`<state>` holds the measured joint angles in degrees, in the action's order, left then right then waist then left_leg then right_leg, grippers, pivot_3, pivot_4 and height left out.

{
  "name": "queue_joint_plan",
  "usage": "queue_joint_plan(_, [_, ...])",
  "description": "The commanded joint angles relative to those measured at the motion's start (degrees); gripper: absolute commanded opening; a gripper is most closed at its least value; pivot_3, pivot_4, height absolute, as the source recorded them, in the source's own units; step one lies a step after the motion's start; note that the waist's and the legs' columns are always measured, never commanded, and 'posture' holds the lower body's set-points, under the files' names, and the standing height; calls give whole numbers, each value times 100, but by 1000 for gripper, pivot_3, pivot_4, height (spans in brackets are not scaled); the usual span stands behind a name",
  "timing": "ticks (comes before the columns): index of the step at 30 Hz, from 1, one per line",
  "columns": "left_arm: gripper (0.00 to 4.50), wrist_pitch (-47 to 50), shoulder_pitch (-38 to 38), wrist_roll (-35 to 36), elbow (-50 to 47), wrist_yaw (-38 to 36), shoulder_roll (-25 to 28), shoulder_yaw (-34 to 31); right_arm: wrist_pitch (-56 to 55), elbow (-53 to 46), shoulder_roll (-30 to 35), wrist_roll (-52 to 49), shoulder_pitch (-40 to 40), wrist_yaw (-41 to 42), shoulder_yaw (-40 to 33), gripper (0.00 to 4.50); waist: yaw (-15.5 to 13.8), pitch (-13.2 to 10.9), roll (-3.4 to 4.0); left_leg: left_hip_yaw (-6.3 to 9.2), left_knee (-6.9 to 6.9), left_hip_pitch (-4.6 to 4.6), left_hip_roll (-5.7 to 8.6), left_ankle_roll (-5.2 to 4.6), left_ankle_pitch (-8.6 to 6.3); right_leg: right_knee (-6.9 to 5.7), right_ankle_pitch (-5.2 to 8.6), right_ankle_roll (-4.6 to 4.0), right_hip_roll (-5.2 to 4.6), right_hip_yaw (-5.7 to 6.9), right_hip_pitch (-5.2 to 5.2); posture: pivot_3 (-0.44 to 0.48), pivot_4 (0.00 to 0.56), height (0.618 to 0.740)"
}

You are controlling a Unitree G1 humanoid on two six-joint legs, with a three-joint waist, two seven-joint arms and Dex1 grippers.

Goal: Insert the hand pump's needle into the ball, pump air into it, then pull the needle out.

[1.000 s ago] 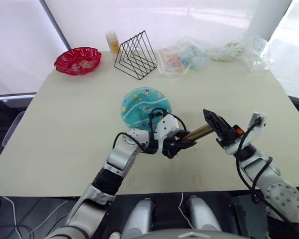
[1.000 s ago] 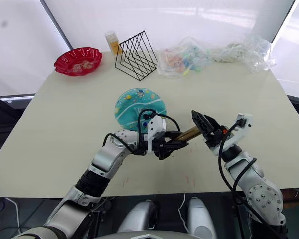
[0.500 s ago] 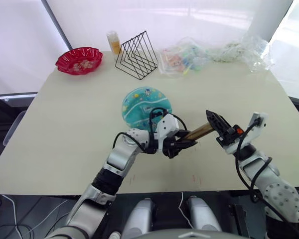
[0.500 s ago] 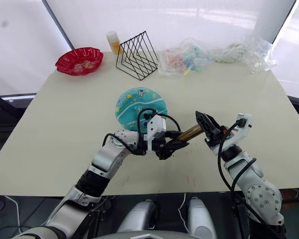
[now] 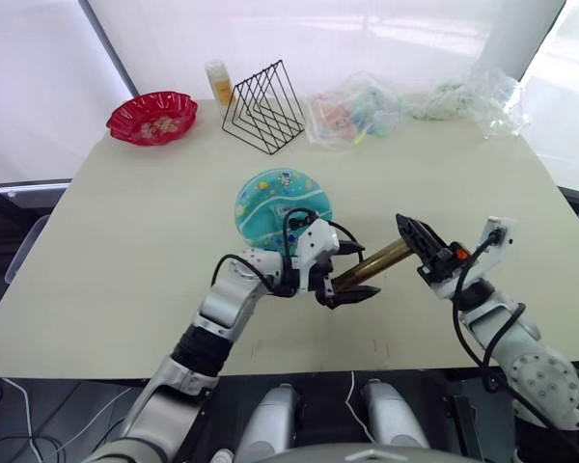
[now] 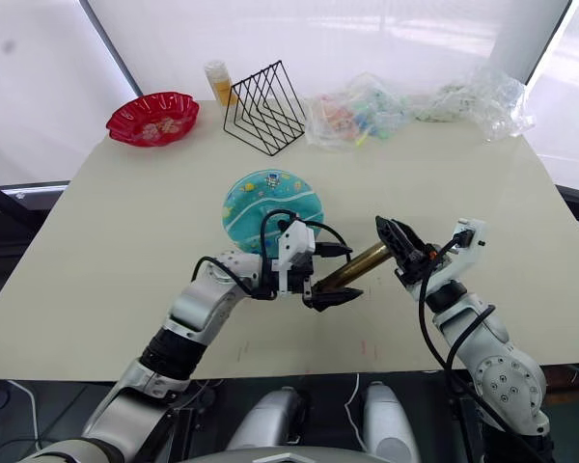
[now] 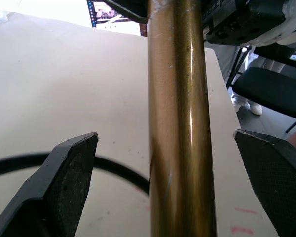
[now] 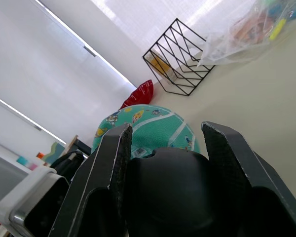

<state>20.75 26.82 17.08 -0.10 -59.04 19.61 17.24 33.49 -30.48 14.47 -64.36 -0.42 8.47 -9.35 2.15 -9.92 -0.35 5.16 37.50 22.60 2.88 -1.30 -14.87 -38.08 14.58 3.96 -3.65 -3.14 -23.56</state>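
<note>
The hand pump (image 5: 374,264) hangs tilted above the table, a gold cylinder between my two grippers. My right gripper (image 5: 415,241) is shut on its black end (image 8: 170,197). My left gripper (image 5: 352,274) stands open around the lower part of the cylinder (image 7: 180,123), both fingers (image 7: 69,173) clear of the metal. A thin black hose (image 7: 113,165) curves over the tabletop beneath. The teal ball (image 5: 282,204) with white stripes lies just behind my left wrist. The needle is hidden.
Along the table's far edge stand a red scalloped dish (image 5: 151,116), a small yellow bottle (image 5: 218,82), a black wire rack (image 5: 262,106) and crumpled clear plastic bags (image 5: 352,111). Bare tabletop (image 5: 125,251) lies to the left and right of the ball.
My left gripper has opened off the pump's cylinder and drawn back a little. The right gripper keeps hold of the pump's black end in about the same place.
</note>
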Motion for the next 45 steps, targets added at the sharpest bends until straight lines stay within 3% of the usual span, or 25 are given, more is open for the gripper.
queue_joint_plan(1, [4431,28,33,237,-326,-182,142,-219,-114,-326,103,144,-76,206,39,1772,-2,0,0,0,0,0,0,0,0,0,0,0,0,0,0,0,150,740])
queue_joint_plan(9, [4431,583,-91,673,-659,-672,813,-456,-156,-524,483,660,-230,536,131,1772,15,0,0,0,1,1,0,0,0,0,0,0,0,1,0,0,150,740])
queue_joint_plan(17, [4431,957,-305,635,-899,-921,1224,-181,23,-783,1156,974,-763,964,256,1772,-1,0,0,1,2,1,0,0,0,1,0,0,-1,3,1,0,150,740])
queue_joint_plan(26, [4431,906,-66,343,-335,-812,867,219,374,-877,1911,1087,-1443,1473,471,1772,-10,1,-1,3,6,3,0,0,0,2,-1,-1,-1,6,2,0,150,740])
queue_joint_plan(41, [4431,560,316,-126,677,-440,115,342,587,-948,2010,1268,-1751,1486,577,1772,-24,1,-3,10,25,17,0,-1,0,0,-1,-1,-3,14,1,0,150,740])
queue_joint_plan(44, [3197,508,335,-180,745,-443,65,341,599,-966,1998,1275,-1750,1477,576,1772,-19,1,-3,9,30,18,0,-1,-1,-1,-4,2,-3,13,2,0,150,740])
queue_joint_plan(45, [2536,497,333,-198,755,-445,50,347,603,-974,1996,1274,-1748,1475,574,1772,-20,1,-3,9,31,18,0,-1,-1,-1,-4,2,-3,13,2,0,150,740])
